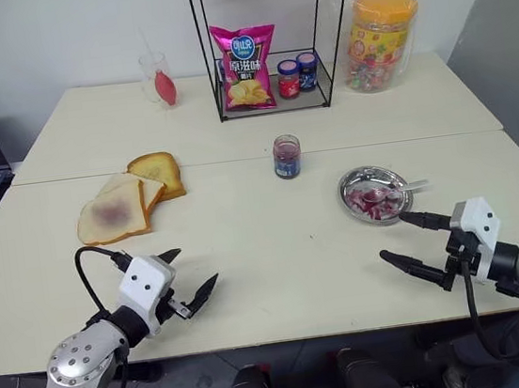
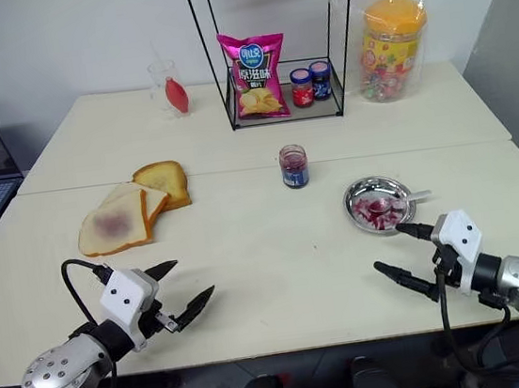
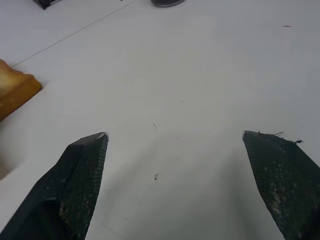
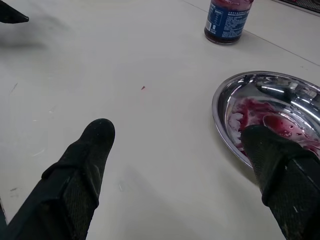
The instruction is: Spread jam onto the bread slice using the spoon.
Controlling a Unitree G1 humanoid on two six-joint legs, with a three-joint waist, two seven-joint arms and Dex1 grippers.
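Just both tools (image 1: 182, 273) (image 1: 415, 239) low, agape

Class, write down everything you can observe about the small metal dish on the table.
The metal dish is a shallow, round, shiny silver bowl, looking like steel, sitting flat on the pale table on the robot's right. Reddish-purple jam is smeared across its inside. The spoon lies in it, bowl end in the jam, handle poking over the rim. The right gripper hovers near it, open, not touching.
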